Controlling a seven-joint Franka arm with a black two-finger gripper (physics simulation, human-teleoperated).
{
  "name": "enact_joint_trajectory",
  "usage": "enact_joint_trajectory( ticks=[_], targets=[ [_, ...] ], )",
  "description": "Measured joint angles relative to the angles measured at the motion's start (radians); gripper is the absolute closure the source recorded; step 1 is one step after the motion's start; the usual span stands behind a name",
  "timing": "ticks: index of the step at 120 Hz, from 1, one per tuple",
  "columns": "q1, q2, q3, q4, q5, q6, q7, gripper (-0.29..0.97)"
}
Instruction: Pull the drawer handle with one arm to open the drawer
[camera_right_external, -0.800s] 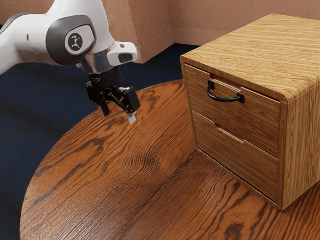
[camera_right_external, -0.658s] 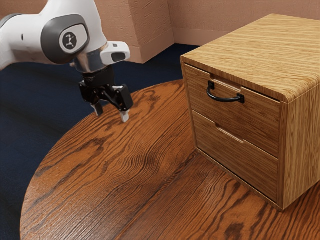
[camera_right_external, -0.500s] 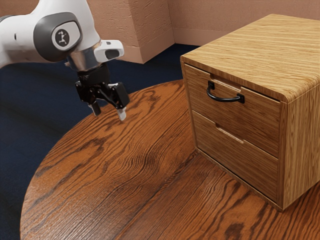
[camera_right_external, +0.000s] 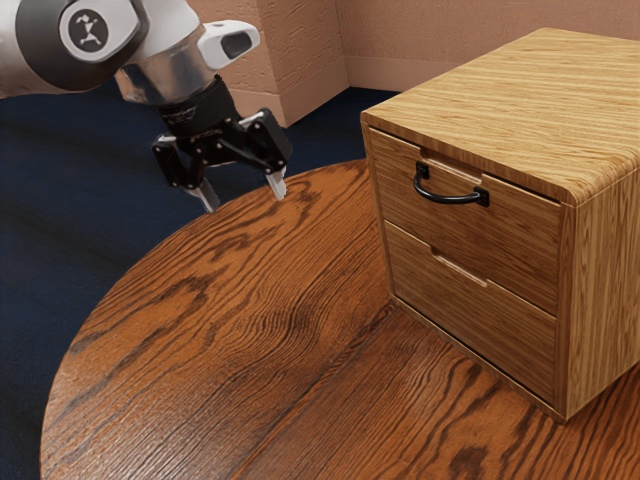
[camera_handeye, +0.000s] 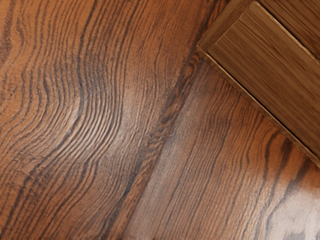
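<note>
One gripper (camera_right_external: 242, 190), fingers spread, empty, over far edge of round table (camera_right_external: 250, 350). Black handle (camera_right_external: 450, 187) on closed top drawer (camera_right_external: 470, 225) lies well apart toward exterior view's right, roughly level; long axis horizontal along drawer front.

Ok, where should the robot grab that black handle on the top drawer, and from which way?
Probably the straight middle bar of the black handle, coming at the front of the top drawer from the exterior view's left. The bar runs level and stands off the wood, so one finger fits above, one below. The gripper is open, apart from it.
</note>
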Motion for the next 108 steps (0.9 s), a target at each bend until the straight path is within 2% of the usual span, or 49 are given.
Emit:
enact_joint_trajectory(
  ticks=[31, 36, 50, 63, 89, 108],
  targets=[
    [-0.133, -0.02, -0.01, -0.008, 0.007, 0.014, -0.281, 0.0],
    [-0.142, -0.051, -0.011, -0.038, 0.007, 0.021, -0.316, 0.0],
    [-0.088, -0.154, -0.043, -0.177, 0.007, 0.09, -0.405, 0.0],
    [-0.079, -0.218, -0.103, -0.289, -0.009, 0.182, -0.489, 0.0],
    [-0.056, -0.251, -0.125, -0.348, -0.038, 0.324, -0.63, 0.0],
    [-0.051, -0.218, -0.155, -0.349, -0.041, 0.418, -0.702, 0.0]
  ],
)
